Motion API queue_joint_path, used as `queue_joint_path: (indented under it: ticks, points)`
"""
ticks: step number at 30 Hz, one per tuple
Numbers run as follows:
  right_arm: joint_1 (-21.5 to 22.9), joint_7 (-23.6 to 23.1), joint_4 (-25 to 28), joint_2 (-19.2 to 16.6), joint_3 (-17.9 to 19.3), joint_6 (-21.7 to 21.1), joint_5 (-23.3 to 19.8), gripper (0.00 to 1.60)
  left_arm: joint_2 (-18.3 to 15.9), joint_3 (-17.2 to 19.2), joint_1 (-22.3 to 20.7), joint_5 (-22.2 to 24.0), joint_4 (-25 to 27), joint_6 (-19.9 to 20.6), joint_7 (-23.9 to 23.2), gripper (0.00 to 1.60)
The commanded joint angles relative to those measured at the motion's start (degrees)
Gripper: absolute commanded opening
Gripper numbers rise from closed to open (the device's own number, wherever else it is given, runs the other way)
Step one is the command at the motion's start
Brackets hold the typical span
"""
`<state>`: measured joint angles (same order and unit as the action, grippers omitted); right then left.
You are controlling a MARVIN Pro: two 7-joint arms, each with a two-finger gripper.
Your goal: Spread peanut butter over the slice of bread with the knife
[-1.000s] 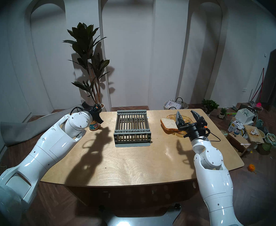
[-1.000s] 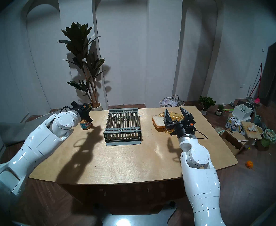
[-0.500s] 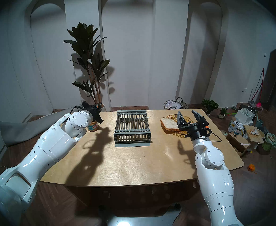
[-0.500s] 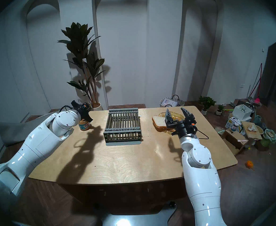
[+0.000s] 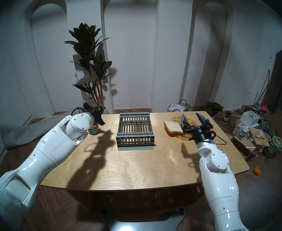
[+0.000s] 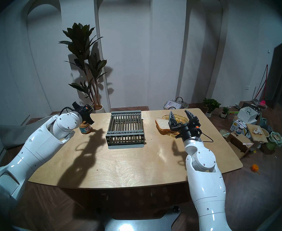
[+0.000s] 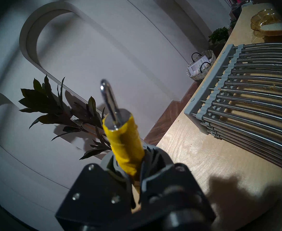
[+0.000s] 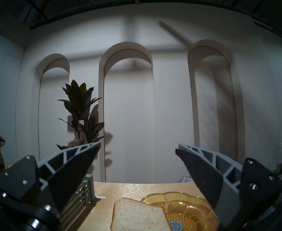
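The left tool (image 7: 133, 160) is clenched on the knife (image 7: 122, 134) by its stubby yellow handle, thin stiff blade pointing down into the open peanut butter (image 5: 93, 128) jar at the bench's (image 5: 137, 162) left. The soft, easily torn slice of bread (image 5: 172, 126) lies half on an amber dish (image 5: 187, 135) at right, below the released right tool (image 5: 192, 117). Compared with a second ago, the jar appears slightly nearer the robot.
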<state>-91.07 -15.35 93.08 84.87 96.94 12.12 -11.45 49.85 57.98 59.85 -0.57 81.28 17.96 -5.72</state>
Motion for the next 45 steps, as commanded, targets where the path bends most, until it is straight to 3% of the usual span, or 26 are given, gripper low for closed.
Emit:
queue_joint_path:
  ticks: [1, 16, 45]
  points:
    - [0.73, 0.47, 0.96, 0.19, -0.31, 0.23, 0.56, 1.6, -0.25, 1.77, -3.14, 0.67, 1.0, -0.38, -0.59, 0.0]
    - [0.87, 1.19, 0.49, 0.17, -0.56, 0.38, 1.27, 1.6, 0.92, 2.87, -6.7, 3.35, -2.2, -1.49, -3.5, 0.0]
    - [-0.07, 0.36, 0.68, -0.33, 1.28, 0.75, 0.06, 1.6, 2.34, 2.83, -9.99, 2.83, -3.93, -1.21, -8.47, 0.0]
